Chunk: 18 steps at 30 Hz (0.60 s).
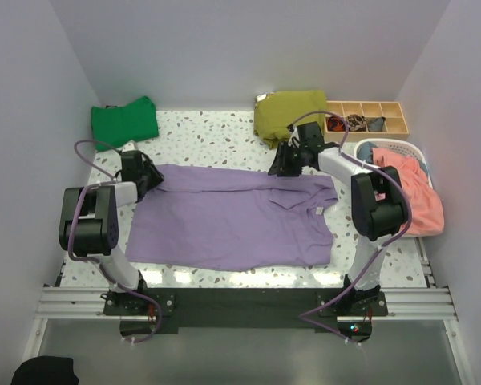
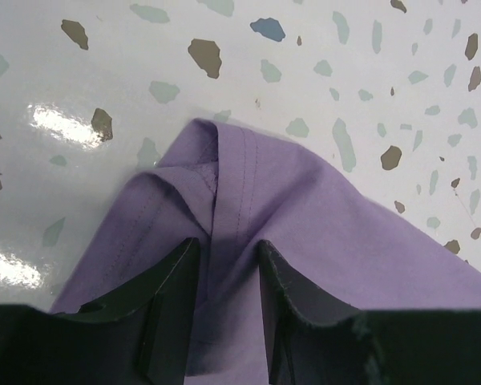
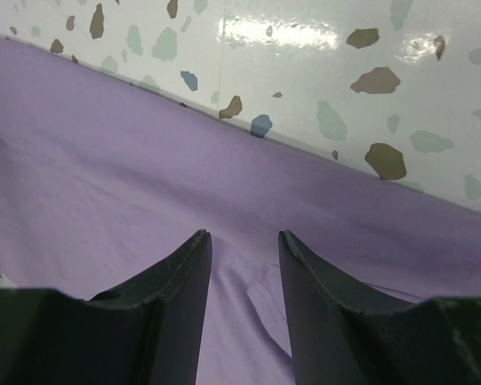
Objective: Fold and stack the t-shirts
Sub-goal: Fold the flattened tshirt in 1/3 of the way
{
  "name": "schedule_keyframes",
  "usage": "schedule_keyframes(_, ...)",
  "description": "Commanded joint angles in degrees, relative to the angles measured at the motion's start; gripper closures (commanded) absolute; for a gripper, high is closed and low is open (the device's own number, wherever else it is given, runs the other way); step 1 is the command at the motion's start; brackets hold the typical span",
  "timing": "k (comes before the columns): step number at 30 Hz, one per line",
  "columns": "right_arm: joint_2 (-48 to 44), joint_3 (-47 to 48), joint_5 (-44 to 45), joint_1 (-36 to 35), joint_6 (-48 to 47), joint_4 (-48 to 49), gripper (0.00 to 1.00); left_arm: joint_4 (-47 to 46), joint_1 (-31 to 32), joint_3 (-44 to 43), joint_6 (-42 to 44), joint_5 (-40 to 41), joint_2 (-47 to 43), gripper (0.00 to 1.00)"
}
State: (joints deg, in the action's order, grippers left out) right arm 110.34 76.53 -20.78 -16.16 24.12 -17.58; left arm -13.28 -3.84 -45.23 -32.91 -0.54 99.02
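The lavender t-shirt (image 1: 232, 216) lies spread across the middle of the table, with its white neck label (image 1: 320, 210) near the right end. My left gripper (image 1: 150, 178) is at the shirt's far left corner. In the left wrist view it (image 2: 228, 242) is closing on a raised fold of the hemmed cloth (image 2: 305, 200). My right gripper (image 1: 280, 167) is at the shirt's far edge, right of centre. In the right wrist view it (image 3: 244, 234) is part open over a ridge of the cloth (image 3: 104, 160). A green t-shirt (image 1: 124, 120) lies folded at the back left.
An olive garment (image 1: 289, 112) lies at the back centre. A compartment tray (image 1: 367, 118) stands at the back right. A white basket (image 1: 421, 152) with pink cloth (image 1: 413, 192) stands at the right edge. Walls close the left, back and right sides.
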Motion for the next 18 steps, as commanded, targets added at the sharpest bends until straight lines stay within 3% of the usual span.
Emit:
schedule_keyframes(1, 1.01, 0.11, -2.96, -1.59, -0.92, 2.38, 0.57, -4.21, -0.56, 1.81, -2.07, 3.34, 0.29, 0.6)
schedule_keyframes(8, 1.89, -3.75, -1.82, -2.47, -1.0, 3.34, 0.58, -6.23, -0.65, 1.82, -3.48, 4.05, 1.08, 0.62)
schedule_keyframes(18, 1.27, -7.63, 2.84, -2.56, -1.18, 3.26, 0.7, -7.55, -1.35, 0.24, -4.71, 3.17, 3.28, 0.89)
